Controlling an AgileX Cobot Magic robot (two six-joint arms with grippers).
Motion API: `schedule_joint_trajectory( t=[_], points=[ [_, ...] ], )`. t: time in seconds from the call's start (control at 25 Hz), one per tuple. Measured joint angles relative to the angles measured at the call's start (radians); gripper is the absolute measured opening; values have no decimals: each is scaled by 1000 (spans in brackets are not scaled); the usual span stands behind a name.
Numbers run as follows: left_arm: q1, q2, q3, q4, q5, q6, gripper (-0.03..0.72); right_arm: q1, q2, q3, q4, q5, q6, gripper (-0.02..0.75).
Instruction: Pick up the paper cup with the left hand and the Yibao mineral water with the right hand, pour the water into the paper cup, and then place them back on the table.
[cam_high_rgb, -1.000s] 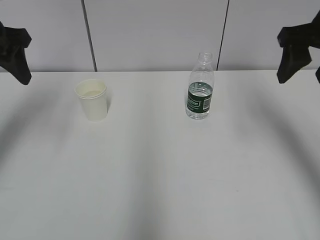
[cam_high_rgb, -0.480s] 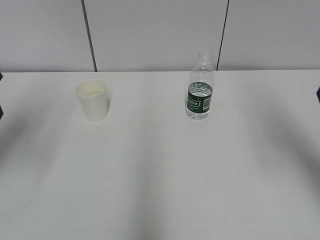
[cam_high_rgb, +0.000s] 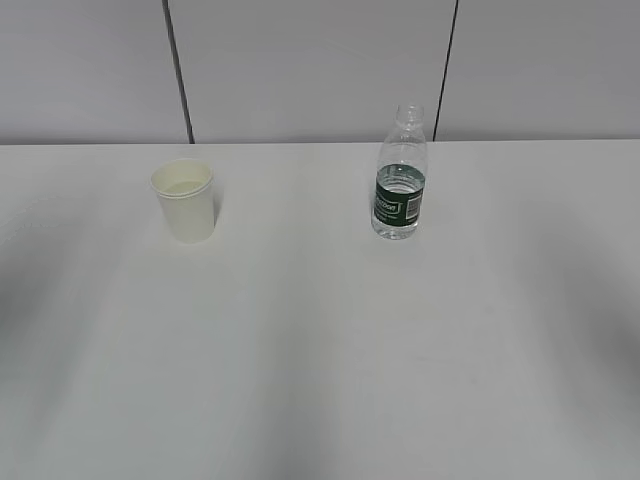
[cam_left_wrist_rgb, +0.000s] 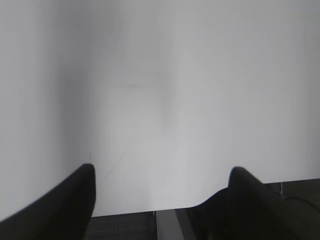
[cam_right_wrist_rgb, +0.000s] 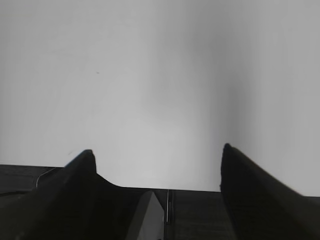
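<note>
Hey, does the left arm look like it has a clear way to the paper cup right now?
Probably yes. The cup stands alone and upright on the table, well apart from the bottle, with nothing around it. The left gripper is open and empty, though out of the exterior view, so how far off it is can't be told.

On the table (cam_high_rgb: 320, 350): 1 paper cup (cam_high_rgb: 184, 200) at 10 o'clock, 1 Yibao mineral water (cam_high_rgb: 400, 178) bottle at 1 o'clock; behind it, 3 grey wall panels (cam_high_rgb: 310, 70) split by 2 dark seams (cam_high_rgb: 178, 70)
</note>
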Motion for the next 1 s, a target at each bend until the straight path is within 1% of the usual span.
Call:
schedule_joint_trajectory(
  t=[0.04, 0.08, 0.44, 0.6, 0.68, 0.76, 0.92, 1.0],
  points=[
    [0, -28, 13, 0, 1, 0, 496, 0, 0, 0, 0, 0, 0, 571],
    [0, -51, 23, 0, 2, 0, 496, 0, -69, 24, 0, 2, 0, 571],
    [0, -284, 158, -6, 6, 0, 496, 0, -284, 55, -17, 9, 0, 571],
    [0, -417, 221, -6, 11, 0, 496, 0, -347, 84, -17, 9, 0, 571],
    [0, -481, 243, -6, 16, 0, 496, 0, -386, 116, -17, 9, 0, 571],
    [0, -555, 257, -6, 18, 0, 496, 0, -484, 190, -17, 13, 0, 571],
    [0, -693, 269, -6, 27, 0, 496, 0, -558, 242, -20, 17, -2, 571],
    [0, -750, 270, -7, 30, 0, 496, 0, -635, 292, -27, 19, -13, 571]
  ],
)
